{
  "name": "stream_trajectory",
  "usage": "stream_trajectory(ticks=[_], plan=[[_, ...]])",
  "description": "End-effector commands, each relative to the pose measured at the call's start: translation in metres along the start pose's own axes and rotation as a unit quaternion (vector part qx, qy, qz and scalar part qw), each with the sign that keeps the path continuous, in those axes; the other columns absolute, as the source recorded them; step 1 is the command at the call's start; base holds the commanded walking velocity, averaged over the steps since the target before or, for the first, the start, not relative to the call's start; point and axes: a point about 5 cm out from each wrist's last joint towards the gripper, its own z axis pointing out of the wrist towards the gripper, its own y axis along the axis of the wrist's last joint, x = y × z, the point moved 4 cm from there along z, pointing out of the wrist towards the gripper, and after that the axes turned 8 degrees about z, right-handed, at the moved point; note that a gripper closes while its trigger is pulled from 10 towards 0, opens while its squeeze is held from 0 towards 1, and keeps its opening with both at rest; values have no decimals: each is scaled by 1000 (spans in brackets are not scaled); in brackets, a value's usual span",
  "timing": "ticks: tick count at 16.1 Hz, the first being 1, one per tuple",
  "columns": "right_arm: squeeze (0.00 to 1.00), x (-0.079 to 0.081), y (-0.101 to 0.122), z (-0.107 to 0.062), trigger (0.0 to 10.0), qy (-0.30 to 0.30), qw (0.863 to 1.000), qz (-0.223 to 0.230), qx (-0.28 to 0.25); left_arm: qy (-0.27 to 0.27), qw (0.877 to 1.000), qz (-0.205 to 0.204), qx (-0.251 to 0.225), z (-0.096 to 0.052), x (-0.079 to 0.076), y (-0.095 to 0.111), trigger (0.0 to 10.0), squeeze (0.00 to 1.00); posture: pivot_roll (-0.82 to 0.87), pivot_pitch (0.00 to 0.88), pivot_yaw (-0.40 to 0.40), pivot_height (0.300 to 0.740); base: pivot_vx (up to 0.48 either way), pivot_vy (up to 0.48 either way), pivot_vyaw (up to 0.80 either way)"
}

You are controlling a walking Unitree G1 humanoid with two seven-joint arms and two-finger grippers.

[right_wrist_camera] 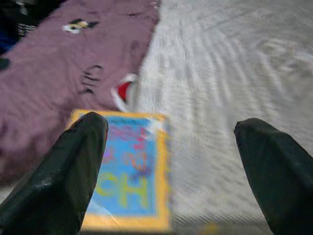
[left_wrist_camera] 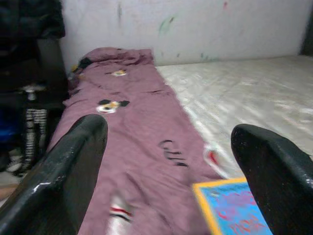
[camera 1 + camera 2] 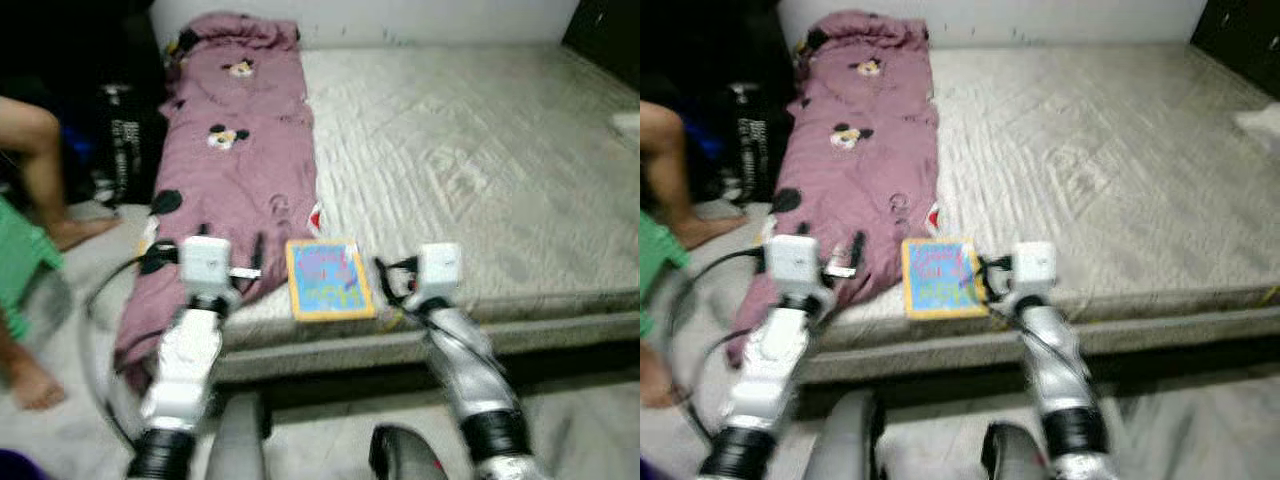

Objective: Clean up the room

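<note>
Standing at the foot of a low bed (image 3: 520, 130), with a person's bare leg (image 3: 35, 165) showing off at nine o'clock beside dark bags on the floor.

Lying along the bed's left strip: a mauve blanket (image 3: 245, 150) printed with cartoon mice, running from twelve o'clock down to the near edge and spilling over it toward seven o'clock. Looking soft, limp and light; likely bunching and sagging when lifted, so calling for a pinch on a fold near the hanging corner, then gathering.

Hovering over that near end: the left gripper (image 2: 168, 161), fingers spread wide, holding nothing.

Resting flat just right of the blanket, at the mattress edge around six o'clock: a thin book (image 3: 328, 279), blue cover with a yellow border, touching or slightly overlapping the blanket's hem. Judging it stiff, light and slick-faced; probably hard to pinch from above, easier taken by the edge nearest the mattress rim.

Hanging just right of the book: the right gripper (image 1: 166, 161), fingers parted, empty.
</note>
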Motion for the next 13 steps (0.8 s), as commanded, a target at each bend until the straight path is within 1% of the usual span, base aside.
stream_trajectory(ticks=[1, 8, 10, 11, 12, 13], plan=[[0, -10, -1, -2, 10000, -11, 1000, -7, 3, -8, 1000, -5, -7, 2, -8, 5, 10000, 0, 50, 0, 14, 602, 0, 0, 0], [0, -11, -2, -2, 10000, -12, 1000, -10, 5, -9, 1000, -7, 0, 3, -9, 2, 10000, 0, 51, 0, 9, 602, 0, 0, 0], [0, -11, -2, -3, 10000, -7, 1000, -9, 5, 5, 1000, -13, 11, 5, -7, -2, 10000, 0, 50, 0, 6, 582, 0, 0, 0], [0, -11, -2, -3, 10000, -8, 1000, -10, 5, 15, 999, -18, 23, 6, -5, -6, 10000, 0, 50, 0, 5, 572, 0, 0, 0], [0, -11, -3, -4, 10000, -9, 1000, -11, 7, 32, 998, -34, 46, 8, -2, -14, 10000, 0, 48, 0, 3, 557, 0, 0, 0], [0, -11, -4, -4, 10000, -9, 1000, -12, 9, 38, 997, -36, 54, 8, -1, -16, 10000, 0, 46, 0, 0, 552, 0, 0, 0]])
